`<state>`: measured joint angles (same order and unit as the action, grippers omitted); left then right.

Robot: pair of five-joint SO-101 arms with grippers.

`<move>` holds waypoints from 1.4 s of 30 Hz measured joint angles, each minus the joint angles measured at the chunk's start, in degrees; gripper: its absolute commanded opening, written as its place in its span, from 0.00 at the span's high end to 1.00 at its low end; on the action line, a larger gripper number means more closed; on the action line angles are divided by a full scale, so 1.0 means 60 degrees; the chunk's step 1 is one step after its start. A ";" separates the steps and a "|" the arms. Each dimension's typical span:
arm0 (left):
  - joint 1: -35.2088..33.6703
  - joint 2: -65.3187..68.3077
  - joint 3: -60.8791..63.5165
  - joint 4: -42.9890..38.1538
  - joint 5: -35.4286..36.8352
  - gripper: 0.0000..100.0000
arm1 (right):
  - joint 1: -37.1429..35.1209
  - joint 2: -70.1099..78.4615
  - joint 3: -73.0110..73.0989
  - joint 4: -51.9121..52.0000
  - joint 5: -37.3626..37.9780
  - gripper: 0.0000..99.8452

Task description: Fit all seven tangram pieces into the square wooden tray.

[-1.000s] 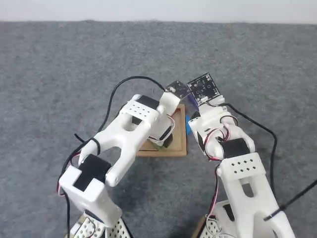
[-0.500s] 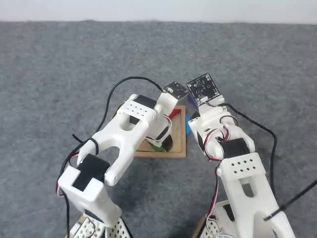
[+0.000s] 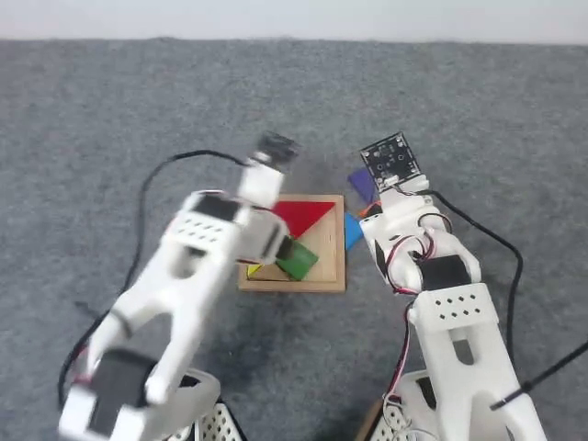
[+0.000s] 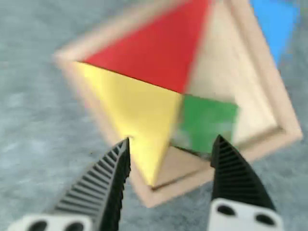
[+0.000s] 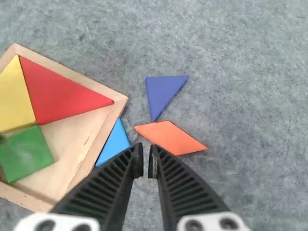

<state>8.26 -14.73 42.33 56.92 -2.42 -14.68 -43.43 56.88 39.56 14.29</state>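
The square wooden tray (image 3: 294, 284) holds a red triangle (image 3: 304, 216), a yellow triangle (image 4: 134, 110) and a green square (image 3: 296, 259). In the left wrist view my left gripper (image 4: 171, 151) hangs open above the tray (image 4: 269, 91), over the yellow tip and the green square (image 4: 207, 120). My right gripper (image 5: 146, 161) is shut and empty over the carpet, just beside the tray (image 5: 82, 156). Close to its tips lie a light blue triangle (image 5: 113, 144), an orange parallelogram (image 5: 171, 138) and a purple triangle (image 5: 161, 91).
Grey carpet (image 3: 138, 119) lies all around the tray. The loose pieces sit on the tray's right side, with the light blue triangle (image 3: 353, 231) against its rim and the purple triangle (image 3: 361, 184) farther back. The left arm (image 3: 197, 266) stands over the tray's left edge.
The left arm has shifted to the left over the tray, uncovering the red triangle and green square. The right arm has shifted slightly to the right, uncovering the purple triangle.
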 measured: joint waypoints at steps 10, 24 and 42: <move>-0.1861 -0.2623 0.1377 -0.0908 0.0835 0.88 | -0.0601 0.0000 0.0000 0.0000 0.0015 0.96; -0.4498 -0.2901 0.1407 -0.1187 0.3297 0.87 | -0.3956 0.5231 -0.2227 0.0762 0.1626 0.81; -0.4542 -0.2916 0.1495 -0.1187 0.3326 0.87 | -0.4073 0.7414 -0.4044 0.1055 0.1641 0.99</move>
<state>-18.99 -32.22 51.30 49.80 17.54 -39.12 1.05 32.62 45.89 24.13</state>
